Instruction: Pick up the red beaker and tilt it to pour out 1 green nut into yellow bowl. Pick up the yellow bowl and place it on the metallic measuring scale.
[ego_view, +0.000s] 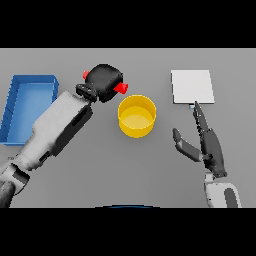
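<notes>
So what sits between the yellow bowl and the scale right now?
Nothing: in the head view, only bare grey table lies between the yellow bowl and the scale. The right hand rests below it.

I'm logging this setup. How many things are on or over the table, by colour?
Red: 1, beaker in left hand
Yellow: 1, bowl
Blue: 1, tray
White-grey: 1, scale
Total: 4
</notes>
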